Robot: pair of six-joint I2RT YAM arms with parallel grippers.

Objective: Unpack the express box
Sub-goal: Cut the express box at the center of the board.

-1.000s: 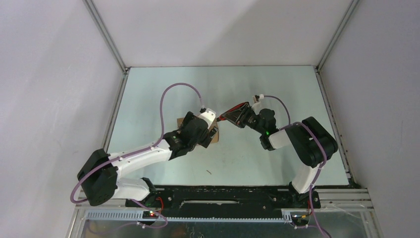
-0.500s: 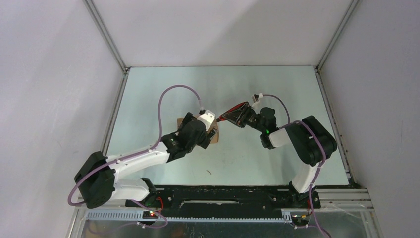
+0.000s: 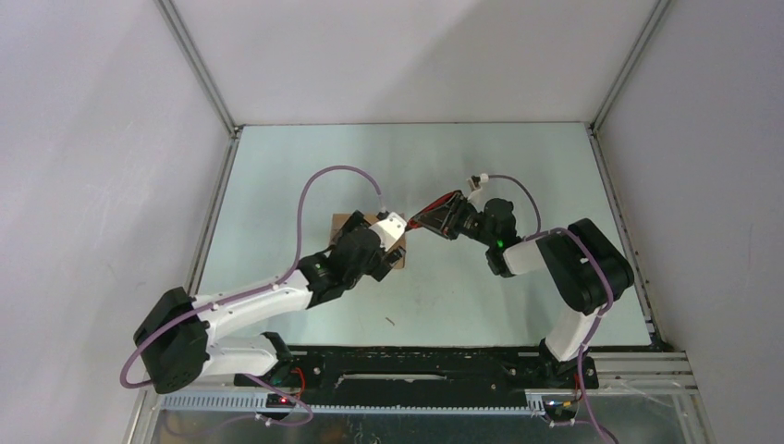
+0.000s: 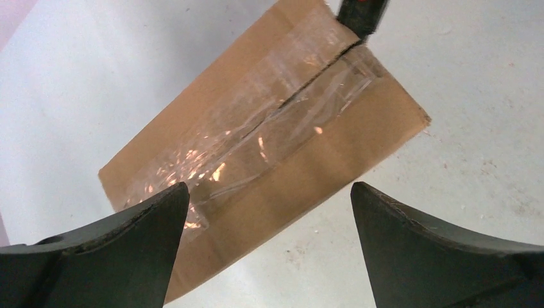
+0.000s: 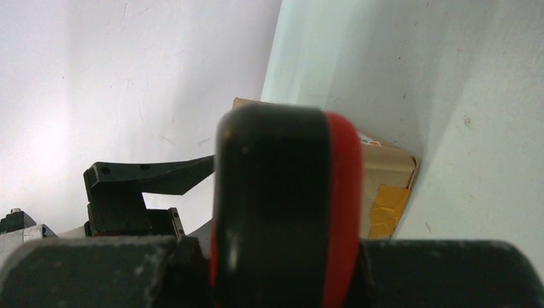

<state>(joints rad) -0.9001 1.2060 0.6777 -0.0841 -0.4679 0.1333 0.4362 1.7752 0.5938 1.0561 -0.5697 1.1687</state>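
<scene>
The express box [image 4: 269, 122] is a small brown carton lying flat on the table, with clear tape along its top seam. The seam is slit open at its far end. My left gripper [image 4: 269, 189] is open and hovers above the box's near edge, touching nothing; in the top view the left gripper [image 3: 386, 242] covers most of the box [image 3: 349, 222]. My right gripper [image 5: 282, 256] is shut on the red-and-black utility knife [image 5: 282, 205]. The knife [image 3: 433, 213] points left, its tip [image 4: 362, 13] at the far end of the seam.
The pale green table [image 3: 462, 305] has grey walls on three sides. An orange-yellow patch [image 5: 388, 205] shows on the end of the box in the right wrist view. A small dark speck [image 3: 391, 321] lies near the front.
My left arm has barely moved. The right arm and knife have hardly moved.
</scene>
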